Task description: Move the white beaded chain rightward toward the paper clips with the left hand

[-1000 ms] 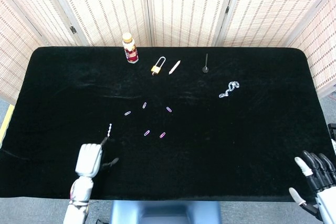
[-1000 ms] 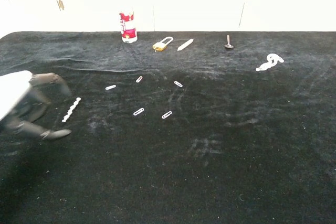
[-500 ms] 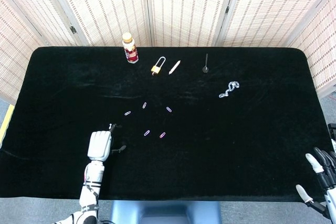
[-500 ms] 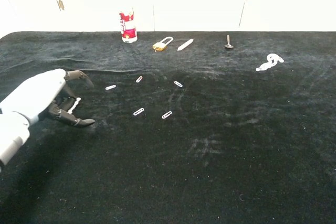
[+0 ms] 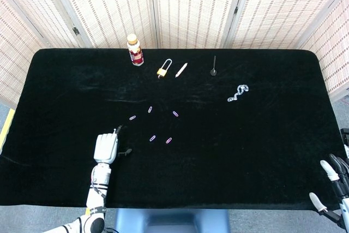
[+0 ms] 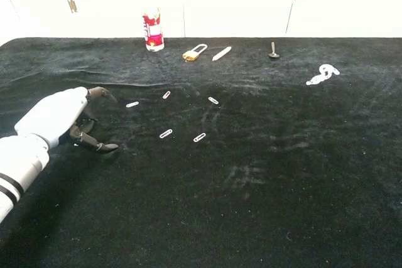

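My left hand (image 5: 107,147) lies low over the black cloth at the front left, where the white beaded chain lay. In the chest view the left hand (image 6: 63,120) is cupped, fingers curved and thumb stretched out toward the right, with a wide gap between them. The hand hides the chain in the chest view, but its far end shows at the fingertips in the head view, and no grip on it shows. Several paper clips (image 5: 152,138) (image 6: 166,134) lie scattered just right of the hand. At the bottom right corner, off the table edge, my right hand (image 5: 334,188) has its fingers spread and holds nothing.
Along the far side stand a small bottle (image 5: 134,50), a brass padlock (image 5: 163,70), a white pen (image 5: 181,69) and a black spoon-like tool (image 5: 214,66). A metal link chain (image 5: 238,93) lies at the right. Woven screens stand behind the table.
My left hand moved forward and to the right until it covered most of the white beaded chain, which showed beside its fingertips before. My right hand barely moved.
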`<move>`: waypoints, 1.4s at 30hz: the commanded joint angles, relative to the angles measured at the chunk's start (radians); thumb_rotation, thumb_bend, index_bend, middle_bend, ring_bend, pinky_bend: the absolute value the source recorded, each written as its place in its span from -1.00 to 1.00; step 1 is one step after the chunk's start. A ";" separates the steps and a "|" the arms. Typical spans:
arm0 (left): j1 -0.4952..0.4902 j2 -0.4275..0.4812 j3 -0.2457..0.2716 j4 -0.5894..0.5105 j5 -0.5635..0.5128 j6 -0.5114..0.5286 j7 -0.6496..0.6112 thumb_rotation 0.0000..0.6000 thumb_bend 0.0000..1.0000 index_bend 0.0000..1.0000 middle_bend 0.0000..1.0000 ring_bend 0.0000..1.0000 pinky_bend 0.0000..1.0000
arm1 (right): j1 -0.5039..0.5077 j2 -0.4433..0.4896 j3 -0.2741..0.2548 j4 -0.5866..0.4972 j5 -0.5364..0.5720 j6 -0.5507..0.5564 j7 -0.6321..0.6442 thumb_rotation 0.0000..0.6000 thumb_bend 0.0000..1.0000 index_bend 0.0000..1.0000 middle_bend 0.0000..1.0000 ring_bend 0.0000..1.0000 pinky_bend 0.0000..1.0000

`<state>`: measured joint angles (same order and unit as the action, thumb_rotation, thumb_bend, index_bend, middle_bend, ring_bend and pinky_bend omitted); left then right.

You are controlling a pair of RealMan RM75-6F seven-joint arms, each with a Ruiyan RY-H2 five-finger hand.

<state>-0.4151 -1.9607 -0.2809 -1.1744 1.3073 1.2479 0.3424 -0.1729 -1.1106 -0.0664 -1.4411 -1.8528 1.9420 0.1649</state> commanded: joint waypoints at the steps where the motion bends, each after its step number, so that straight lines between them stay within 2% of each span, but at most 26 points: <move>1: -0.007 -0.007 0.002 0.028 -0.014 -0.002 -0.001 1.00 -0.69 -0.45 0.89 1.00 1.00 | -0.001 -0.001 0.000 0.001 0.000 0.001 0.000 1.00 -0.42 -1.00 -1.00 -1.00 -1.00; 16: -0.008 0.009 0.005 0.083 -0.048 0.039 0.022 1.00 -0.65 -0.45 0.92 1.00 1.00 | -0.005 -0.003 0.002 -0.002 -0.005 0.001 -0.009 1.00 -0.42 -1.00 -1.00 -1.00 -1.00; 30: -0.006 0.026 0.025 0.116 -0.048 0.098 0.112 1.00 -0.64 -0.49 0.92 1.00 1.00 | -0.004 0.004 0.001 0.000 -0.004 -0.006 0.007 1.00 -0.42 -1.00 -1.00 -1.00 -1.00; 42: -0.036 0.008 0.013 0.241 -0.040 0.120 0.116 1.00 -0.63 -0.49 0.93 1.00 1.00 | -0.008 0.001 0.004 -0.003 -0.002 -0.002 -0.001 1.00 -0.42 -1.00 -1.00 -1.00 -1.00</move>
<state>-0.4439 -1.9492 -0.2645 -0.9467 1.2646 1.3639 0.4629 -0.1807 -1.1100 -0.0621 -1.4436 -1.8552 1.9401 0.1638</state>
